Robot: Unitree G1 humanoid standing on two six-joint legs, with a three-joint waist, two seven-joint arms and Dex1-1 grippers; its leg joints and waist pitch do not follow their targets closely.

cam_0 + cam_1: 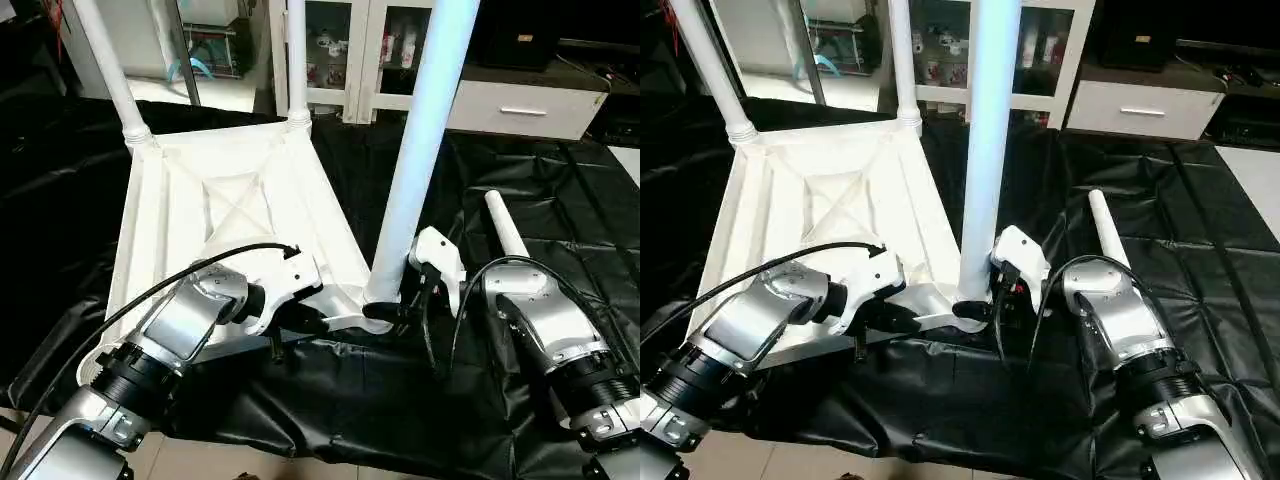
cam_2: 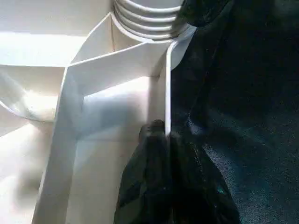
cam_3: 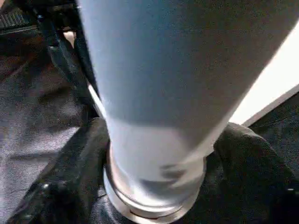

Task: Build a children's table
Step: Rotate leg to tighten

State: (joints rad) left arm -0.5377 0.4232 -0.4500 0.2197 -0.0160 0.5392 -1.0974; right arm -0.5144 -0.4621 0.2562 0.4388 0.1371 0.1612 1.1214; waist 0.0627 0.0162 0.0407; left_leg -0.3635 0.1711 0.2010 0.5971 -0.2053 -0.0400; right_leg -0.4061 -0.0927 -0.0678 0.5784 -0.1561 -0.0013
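We see the white plastic square tabletop (image 1: 190,215) lying underside up on the black sheet (image 1: 560,210), two tapered white tube legs (image 1: 110,75) upright in its far corners. Our left gripper (image 2: 163,154) pinches the tabletop's near rim. Our right gripper (image 1: 398,312) clasps the base of a third white tube leg (image 1: 415,150), upright in the near corner socket. A fourth white tube leg (image 1: 505,228) lies on the sheet beside our right forearm.

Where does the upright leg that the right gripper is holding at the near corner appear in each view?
Left eye view: upright leg, right of centre, rising from the tabletop near corner.
Right eye view: leg, centre.
Left wrist view: its ribbed base in the corner socket.
Right wrist view: it spans the picture, right gripper around it.
Shared landmark: that corner socket.
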